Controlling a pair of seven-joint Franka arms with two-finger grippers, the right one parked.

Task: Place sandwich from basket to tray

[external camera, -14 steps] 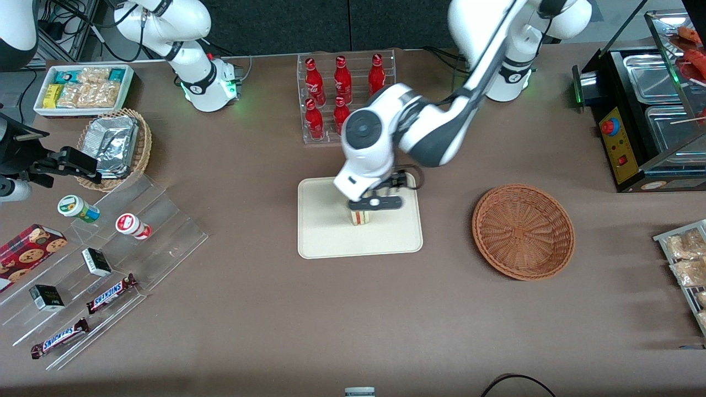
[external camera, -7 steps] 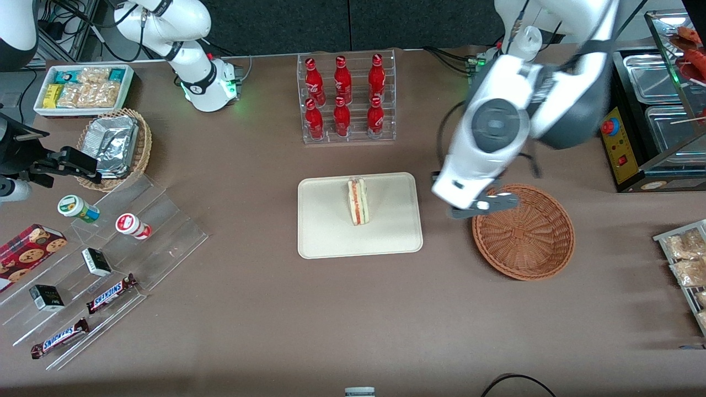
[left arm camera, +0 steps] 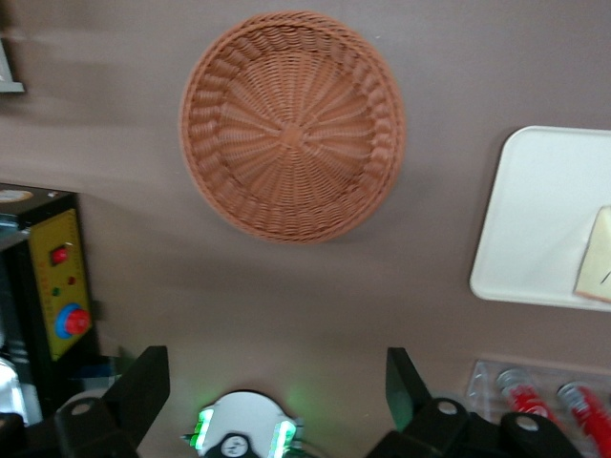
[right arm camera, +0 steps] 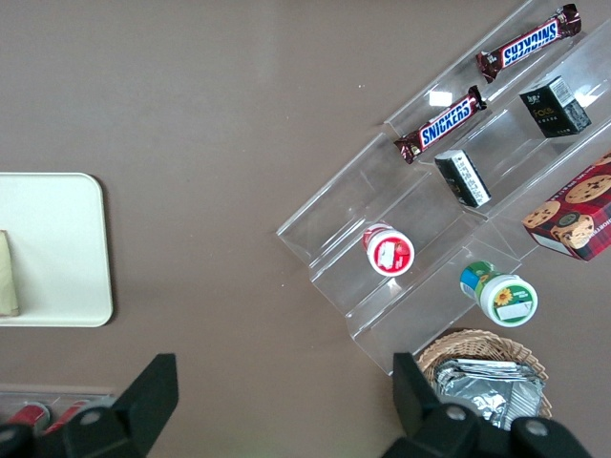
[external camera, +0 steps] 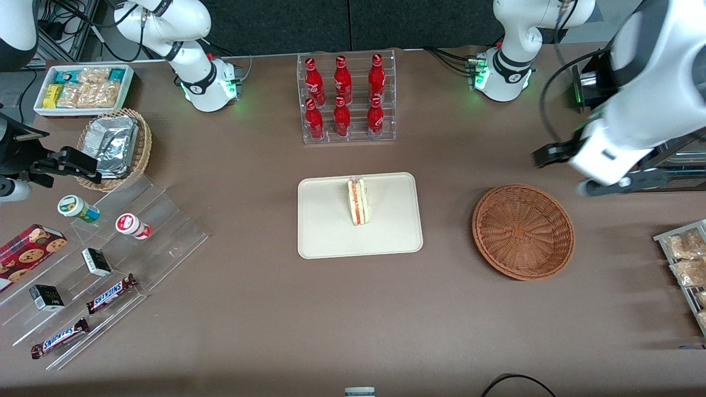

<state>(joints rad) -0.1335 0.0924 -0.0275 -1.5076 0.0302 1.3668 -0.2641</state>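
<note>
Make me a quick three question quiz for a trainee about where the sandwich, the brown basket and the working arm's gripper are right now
1. True or false: the sandwich lies on the tray.
2. What is inside the basket? A) sandwich B) foil packet C) nothing
3. Fill in: the gripper, empty with fingers apart, hangs high toward the ____ arm's end of the table.

Key: 1 true; 2 C; 3 working.

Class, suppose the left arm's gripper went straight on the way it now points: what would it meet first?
Probably bare table. The gripper, open and empty, points down at brown surface between the basket and its arm's base; it is high above the table.
</note>
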